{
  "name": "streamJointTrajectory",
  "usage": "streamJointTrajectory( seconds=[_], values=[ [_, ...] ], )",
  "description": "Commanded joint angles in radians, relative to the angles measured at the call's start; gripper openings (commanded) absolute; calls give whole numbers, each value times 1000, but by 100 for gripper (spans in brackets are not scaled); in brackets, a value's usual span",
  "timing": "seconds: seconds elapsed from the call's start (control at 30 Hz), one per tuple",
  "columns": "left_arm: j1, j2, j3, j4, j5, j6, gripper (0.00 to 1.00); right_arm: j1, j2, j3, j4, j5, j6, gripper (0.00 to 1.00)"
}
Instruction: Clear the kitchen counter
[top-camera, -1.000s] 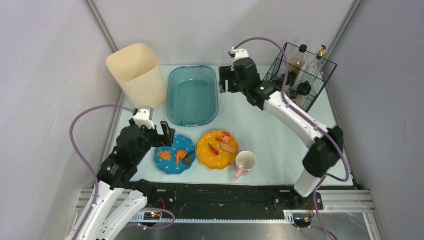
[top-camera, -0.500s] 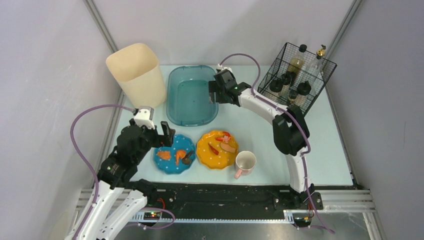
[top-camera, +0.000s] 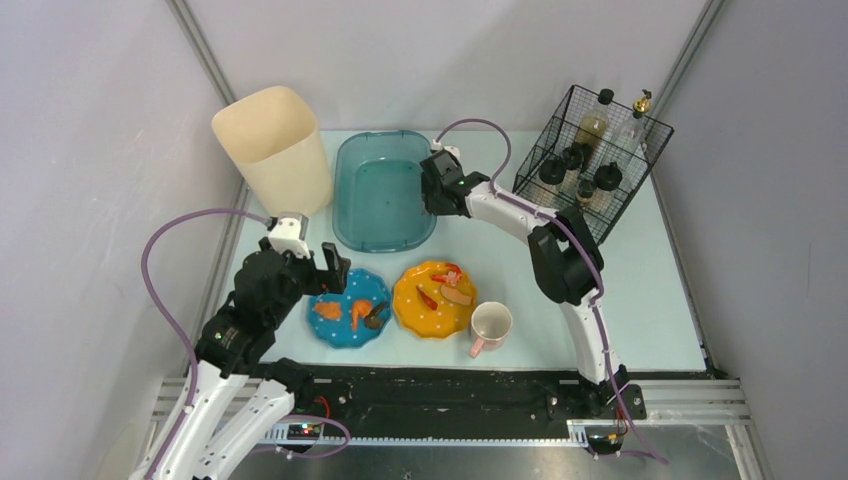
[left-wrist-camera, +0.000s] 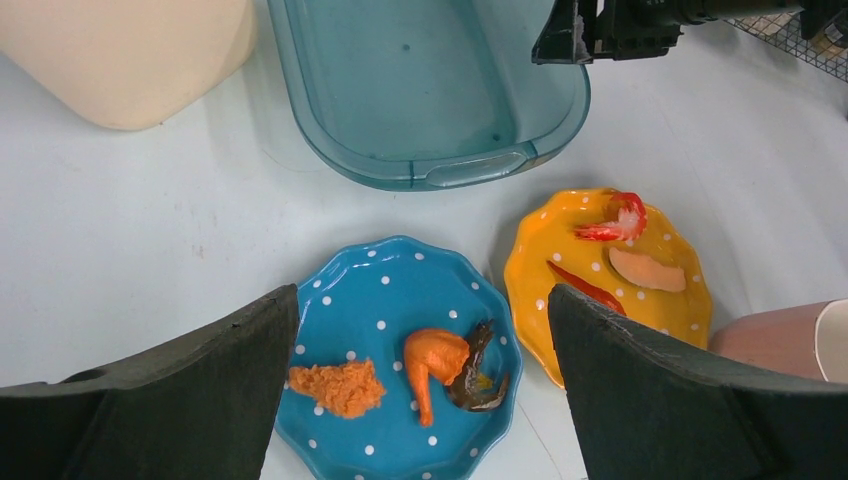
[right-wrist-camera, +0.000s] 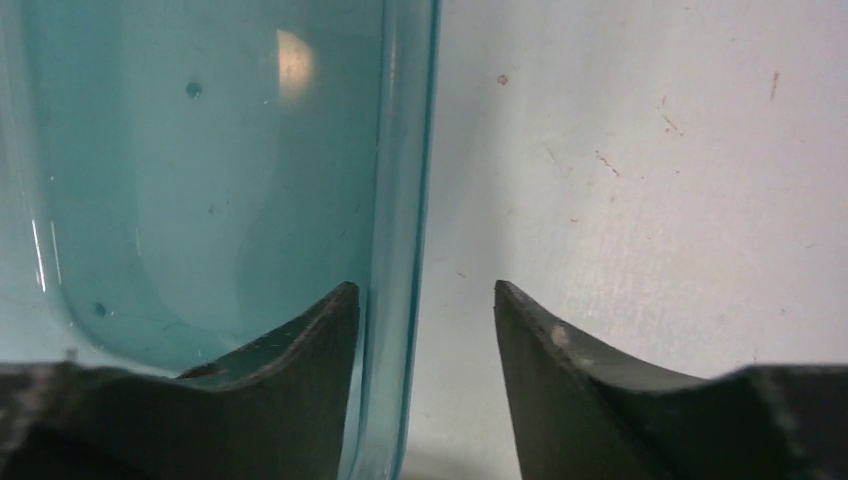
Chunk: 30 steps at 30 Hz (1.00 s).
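Pale blue and matte, the kitchen counter (top-camera: 640, 290) lies flat under both my arms with its face turned up. Its long axis appears to run left to right across the overhead view, though perspective leaves that uncertain.

Standing on it:
- a teal basin (top-camera: 380, 195) at the back
- a cream bin (top-camera: 270, 145) to the basin's left
- a wire basket (top-camera: 590, 150) of bottles at the back right
- a blue plate (left-wrist-camera: 380, 270) and an orange plate (left-wrist-camera: 540, 260) near the front, both carrying food scraps
- a pink mug (top-camera: 490, 325) beside the orange plate

My right gripper (right-wrist-camera: 425, 295) is spread and straddles the basin's right rim, one finger inside the wall and the other outside over the counter, nothing pinched. My left gripper (left-wrist-camera: 422, 292) is spread above the blue plate and holds nothing.

The step in hand is, by my judgement, taking hold of the basin. The next move calls for closing squarely on that thin wall without letting it slip.
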Motion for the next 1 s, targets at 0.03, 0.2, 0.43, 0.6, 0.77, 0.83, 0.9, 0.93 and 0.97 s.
streamJointTrajectory(
  seconds=[0.03,0.2,0.43,0.6,0.77,0.83,0.9,0.93,0.97],
  values=[
    [9,-6,4,11,-11,11,98,-1,2,35,4,76,-2,48],
    [9,-7,2,12,-10,10,98,-4,-46,-13,38,122,-15,12],
    [8,-3,3,12,-10,10,98,-33,-153,-124,95,161,-22,0],
    [8,2,3,11,-8,10,98,-78,-235,-244,136,172,-19,0],
    [8,10,4,10,-12,9,98,-116,-313,-345,160,161,-6,0],
    [9,9,3,10,-23,7,98,-131,-339,-385,173,151,2,0],
    [8,9,3,8,-26,6,98,-144,-345,-405,168,128,5,0],
    [8,11,3,8,-27,6,98,-148,-344,-407,157,120,2,0],
    [8,11,3,8,-28,6,98,-153,-344,-408,153,110,-1,0]
  ],
)
